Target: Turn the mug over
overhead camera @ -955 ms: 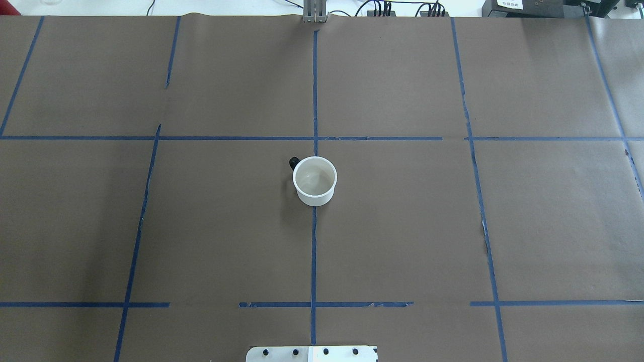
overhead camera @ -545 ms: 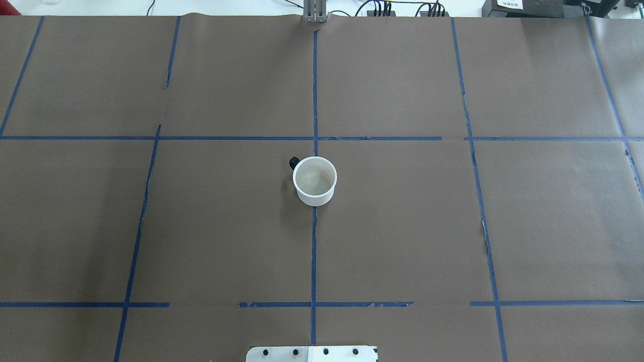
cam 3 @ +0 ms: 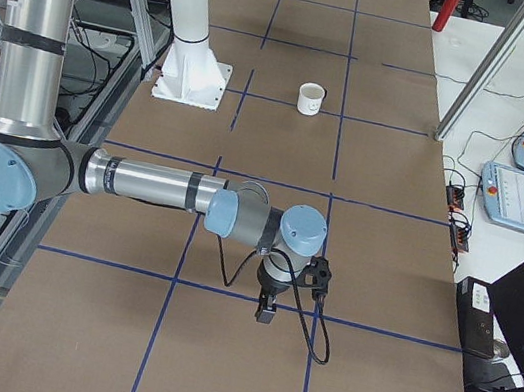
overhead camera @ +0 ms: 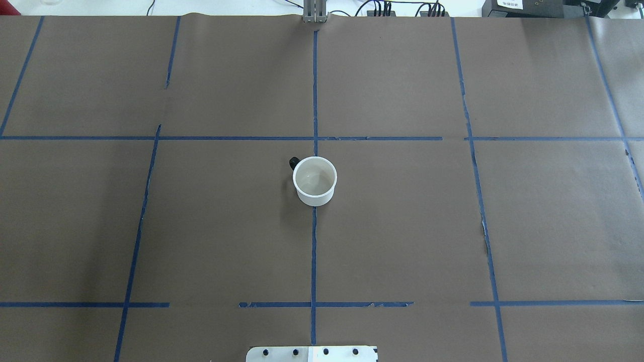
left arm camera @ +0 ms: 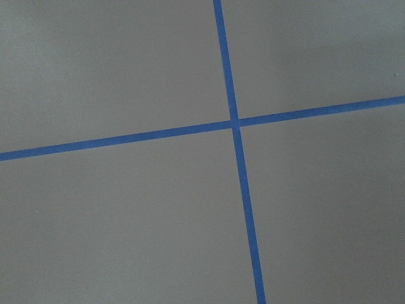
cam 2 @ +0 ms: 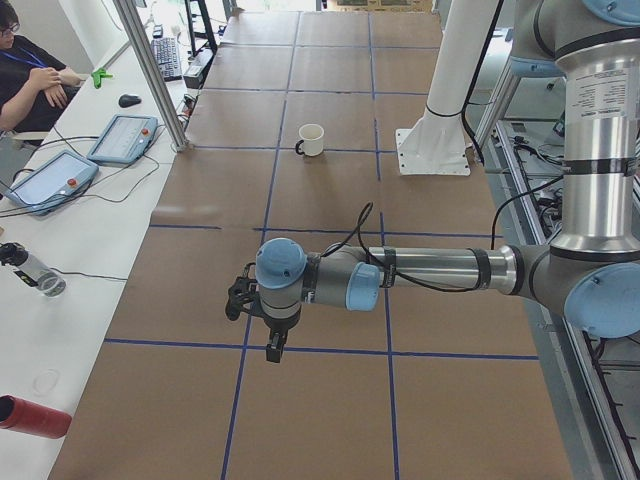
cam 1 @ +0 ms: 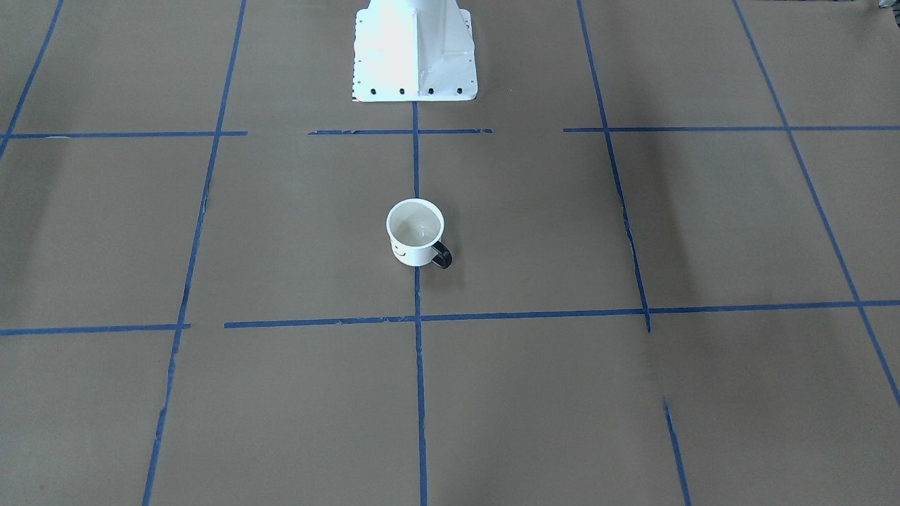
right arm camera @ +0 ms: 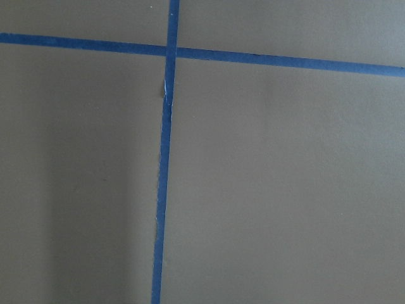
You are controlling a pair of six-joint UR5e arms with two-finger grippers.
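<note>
The white mug (overhead camera: 314,181) stands upright, mouth up, at the table's middle on a blue tape line, with its black handle (overhead camera: 294,162) pointing far-left. In the front-facing view the mug (cam 1: 415,232) shows part of its black smiley face. The mug also shows in the left side view (cam 2: 311,139) and the right side view (cam 3: 310,98). My left gripper (cam 2: 272,350) hangs over the table's left end, far from the mug. My right gripper (cam 3: 265,310) hangs over the right end. I cannot tell whether either is open or shut. Both wrist views show only brown paper and tape.
The white robot pedestal (cam 1: 415,56) stands at the table's near edge behind the mug. Brown paper with blue tape lines (overhead camera: 314,261) covers the table. A person (cam 2: 30,80), tablets (cam 2: 122,138) and a red can (cam 2: 30,415) are beyond the far edge.
</note>
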